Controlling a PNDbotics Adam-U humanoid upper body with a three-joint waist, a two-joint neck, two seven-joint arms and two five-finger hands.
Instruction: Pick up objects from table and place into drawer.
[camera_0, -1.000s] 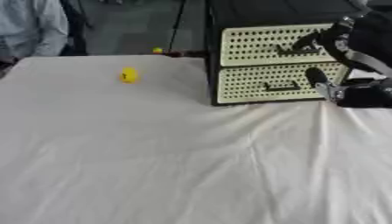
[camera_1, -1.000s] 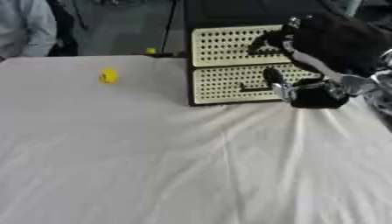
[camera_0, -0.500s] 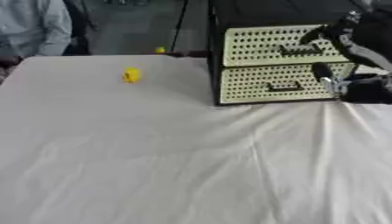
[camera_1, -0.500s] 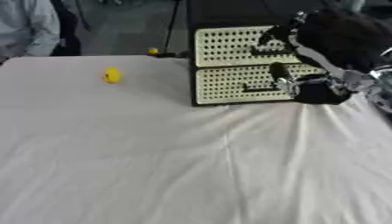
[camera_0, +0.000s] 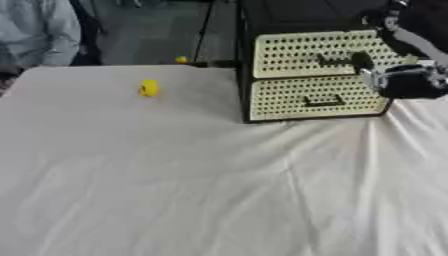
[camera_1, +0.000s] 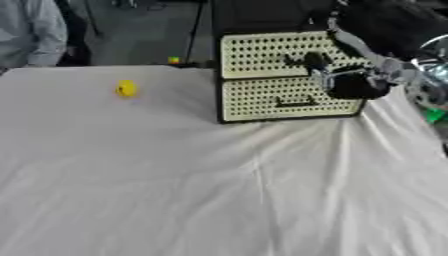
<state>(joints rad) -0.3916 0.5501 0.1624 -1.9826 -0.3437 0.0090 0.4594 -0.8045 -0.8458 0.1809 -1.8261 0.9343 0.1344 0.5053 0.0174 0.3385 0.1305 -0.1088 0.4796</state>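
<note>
Right hand (camera_1: 350, 80) has risen from the lower drawer front to the upper handle (camera_0: 337, 60).

The yellow object (camera_0: 149, 88) sits untouched on the white table (camera_0: 175, 190), well left of the drawer unit (camera_0: 315, 75). Both drawers look closed. The right hand hovers at the upper drawer's right end, a finger near its handle; whether its fingers are curled or straight cannot be told. The step in hand seems to be opening a drawer; next it needs a hook on the handle and a straight pull outward. The right eye view shows more of the right arm and something green (camera_1: 435, 115) at the edge; the left hand shows in neither view.
</note>
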